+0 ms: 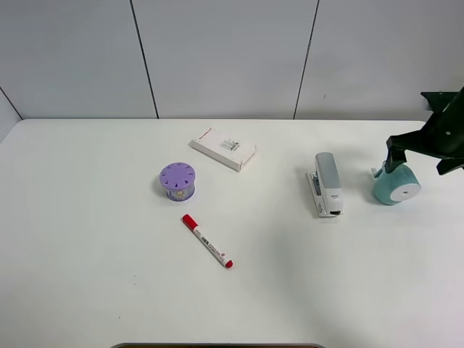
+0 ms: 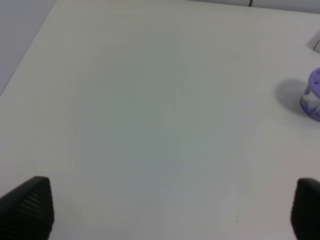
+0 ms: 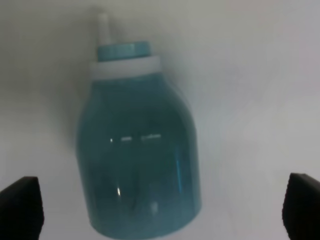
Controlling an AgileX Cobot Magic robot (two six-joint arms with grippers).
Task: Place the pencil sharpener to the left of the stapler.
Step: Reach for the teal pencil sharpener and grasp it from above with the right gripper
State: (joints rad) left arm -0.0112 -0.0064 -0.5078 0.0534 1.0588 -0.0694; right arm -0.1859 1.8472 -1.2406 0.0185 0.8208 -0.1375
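pencil sharpener: lying on the table, right of the stapler and near it.
right gripper: jaws spread wide, straddling the pencil sharpener from above, fingers clear of it.
left gripper: spread, holding nothing.

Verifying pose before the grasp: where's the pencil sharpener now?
In the high view the pencil sharpener lies on its side at the table's far right, just right of the stapler, under the open right gripper.
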